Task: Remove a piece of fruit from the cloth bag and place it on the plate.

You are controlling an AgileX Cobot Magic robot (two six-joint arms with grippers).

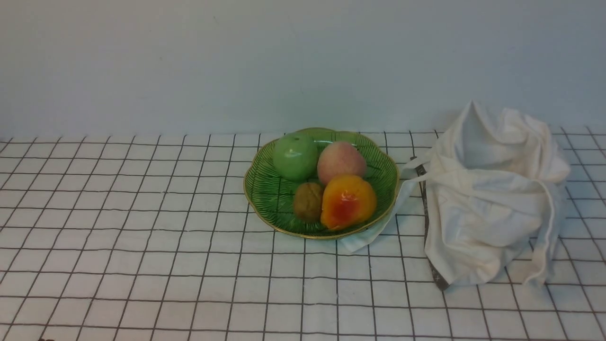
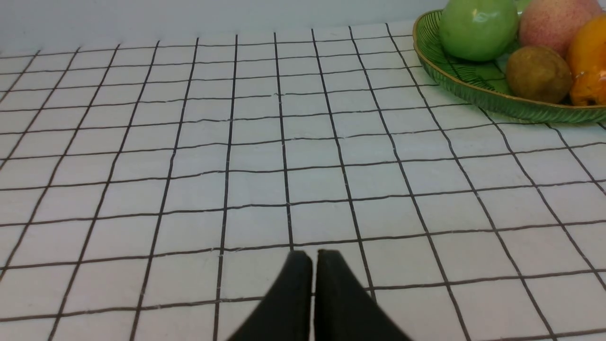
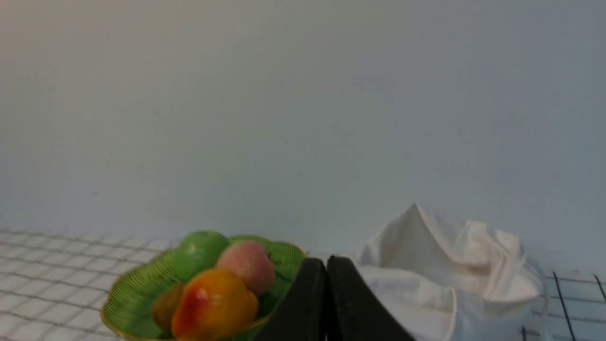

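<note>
The orange-yellow fruit with a red blush [image 1: 348,201] lies on the green plate [image 1: 265,194], at its front right. It also shows in the right wrist view [image 3: 213,303] and at the edge of the left wrist view [image 2: 589,61]. The off-white cloth bag [image 1: 492,199] lies slumped to the right of the plate, one strap reaching under the plate's edge. Neither arm shows in the front view. My left gripper [image 2: 314,255] is shut and empty, low over the cloth, well short of the plate [image 2: 473,90]. My right gripper [image 3: 326,261] is shut and empty, seen in front of plate and bag [image 3: 454,265].
A green apple [image 1: 295,156], a pale pink peach [image 1: 341,161] and a small olive-brown fruit [image 1: 307,201] also lie on the plate. The table has a white cloth with a dark grid [image 1: 142,237]. A pale wall stands close behind.
</note>
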